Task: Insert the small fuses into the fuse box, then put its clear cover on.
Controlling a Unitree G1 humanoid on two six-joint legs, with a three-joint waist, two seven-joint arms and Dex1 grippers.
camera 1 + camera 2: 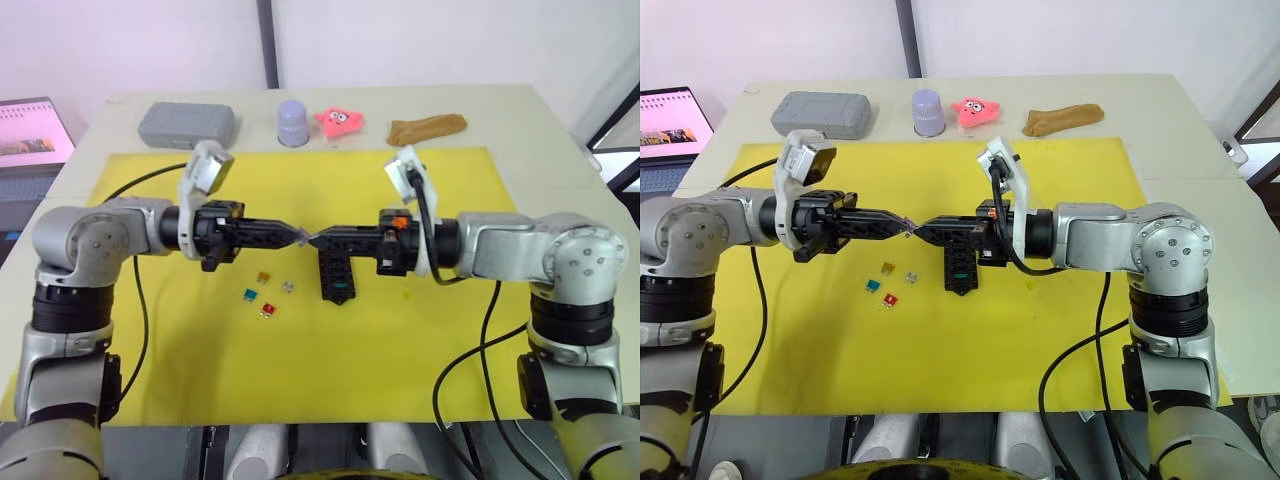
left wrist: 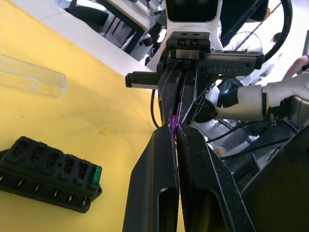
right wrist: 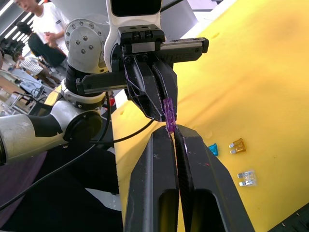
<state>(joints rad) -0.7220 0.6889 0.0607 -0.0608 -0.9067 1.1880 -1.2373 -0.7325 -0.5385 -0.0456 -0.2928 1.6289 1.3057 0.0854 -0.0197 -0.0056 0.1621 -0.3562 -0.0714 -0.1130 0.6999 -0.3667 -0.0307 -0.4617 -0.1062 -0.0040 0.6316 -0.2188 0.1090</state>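
1. The counter (image 1: 560,130) carries a yellow mat (image 1: 400,370), and above the mat's middle the two arms meet tip to tip in a mid-air handover.
2. The left end effector (image 1: 297,233) and the right end effector (image 1: 318,240) are both clenched on one purple fuse (image 3: 168,116). In the right wrist view the fuse is pinched in the left one's tips with its lower end at the right one's tips. The main risk is that one lets go before the other has a firm hold, and the fuse drops onto the mat or skitters away.
3. The fuse box (image 1: 336,275) lies on the mat directly below the right arm, with a green fuse (image 2: 96,174) seated in an end slot. A dropped fuse may bounce off it, or a low sweep of the arm may knock it askew.
4. The clear cover (image 2: 31,76) lies on the mat just beyond the box (nearly invisible, so easily brushed aside).
5. Four loose fuses (image 1: 268,297) sit left of the box. A twisted handover would leave the blades misaligned for the slots.
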